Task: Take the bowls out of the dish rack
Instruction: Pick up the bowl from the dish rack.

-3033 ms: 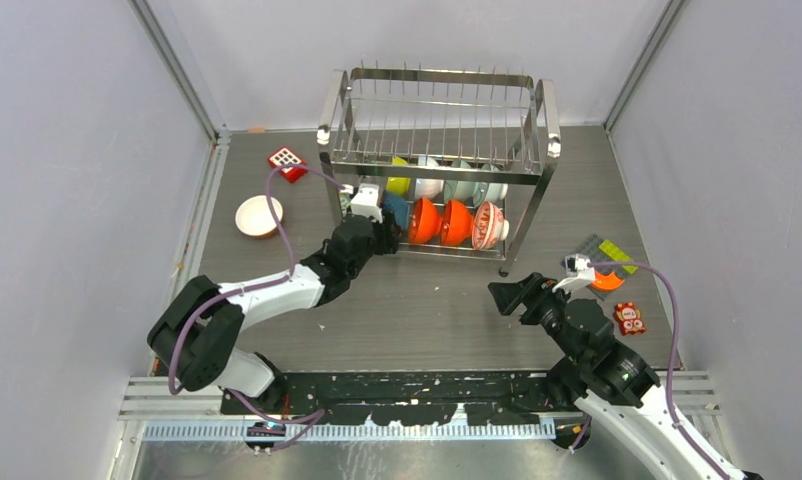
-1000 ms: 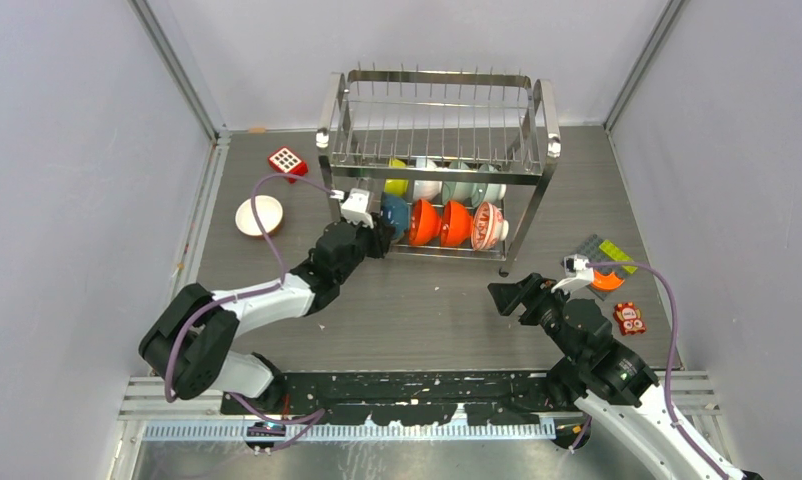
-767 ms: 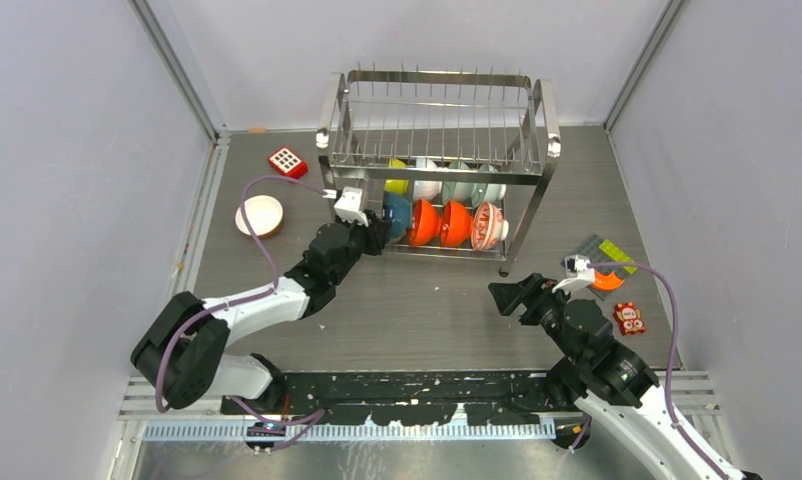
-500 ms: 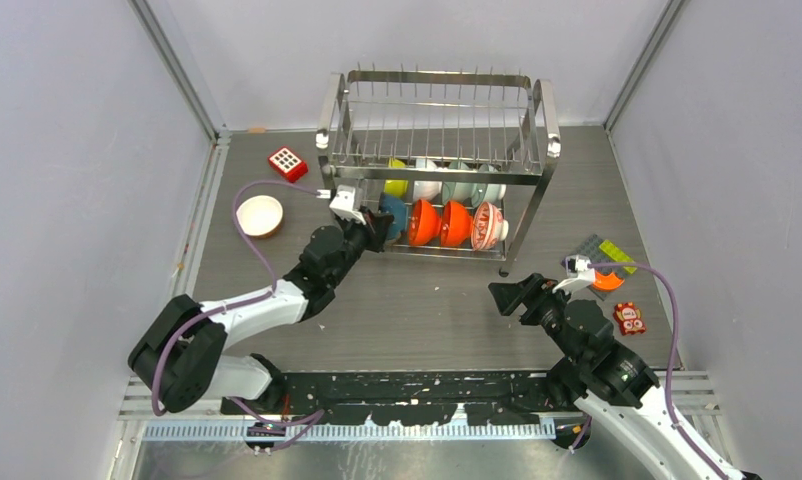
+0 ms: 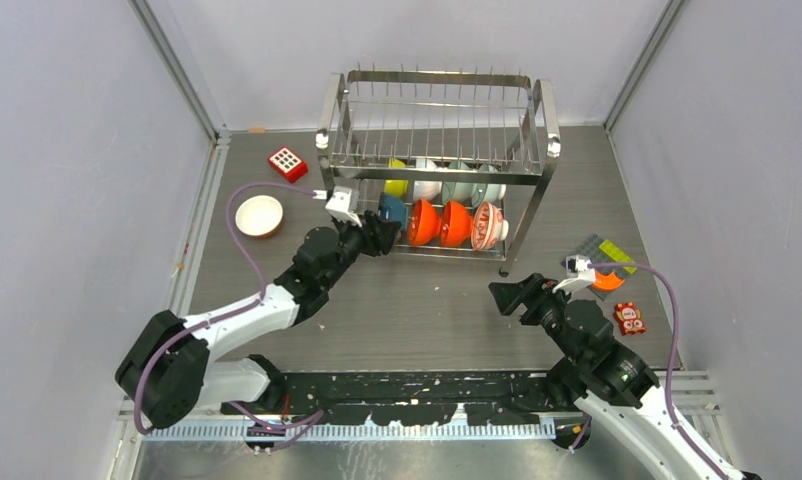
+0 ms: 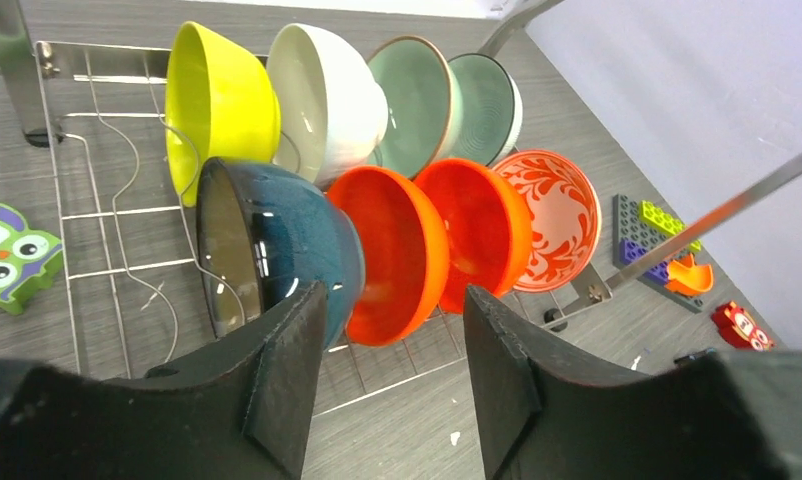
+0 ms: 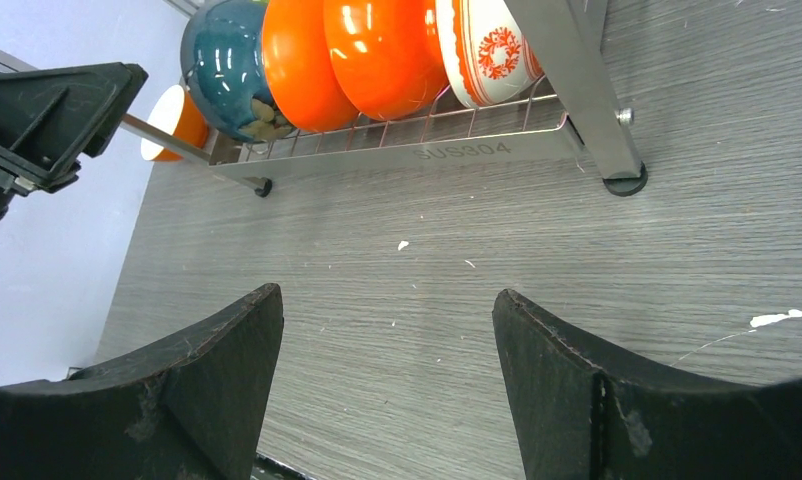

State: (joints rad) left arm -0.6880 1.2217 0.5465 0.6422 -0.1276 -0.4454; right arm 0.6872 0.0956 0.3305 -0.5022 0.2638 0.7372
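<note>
Left claw open and empty at the left end of the lower tier of the dish rack, which stands mid-bench by the far edge. The dark blue bowl stands on edge just beyond 1 fingertip. Right claw open and empty over the bench, well apart from the rack.

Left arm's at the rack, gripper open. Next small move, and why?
Probably ease the left gripper forward until it straddles the rim of the dark blue bowl, ready to close. It is open and empty, and that bowl is the nearest, at the end of the front row in the dish rack.
</note>
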